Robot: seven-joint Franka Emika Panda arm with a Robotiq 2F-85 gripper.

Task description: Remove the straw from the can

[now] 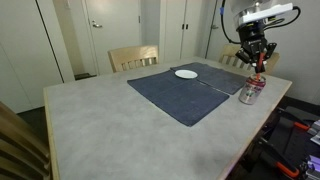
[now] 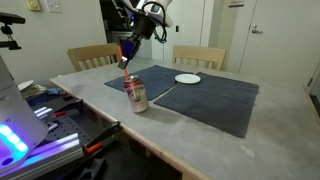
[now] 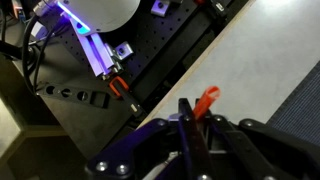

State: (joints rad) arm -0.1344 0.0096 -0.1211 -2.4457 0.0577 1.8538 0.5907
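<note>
The silvery can (image 1: 251,91) with red markings stands upright on the grey table near its edge, beside the dark blue mat; it shows in both exterior views (image 2: 135,96). The red-orange straw (image 1: 259,73) rises from the can's top up into my gripper (image 1: 256,58), which hangs right above the can (image 2: 127,55). In the wrist view the gripper (image 3: 196,122) is shut on the straw, whose upper tip (image 3: 206,99) sticks out past the fingers. The can is hidden in the wrist view. The straw's lower end (image 2: 126,72) is still inside the can.
A white plate (image 1: 186,73) lies at the mat's (image 1: 190,100) far end. Wooden chairs (image 2: 198,55) stand behind the table. Equipment lies on a black stand past the table edge (image 2: 60,115).
</note>
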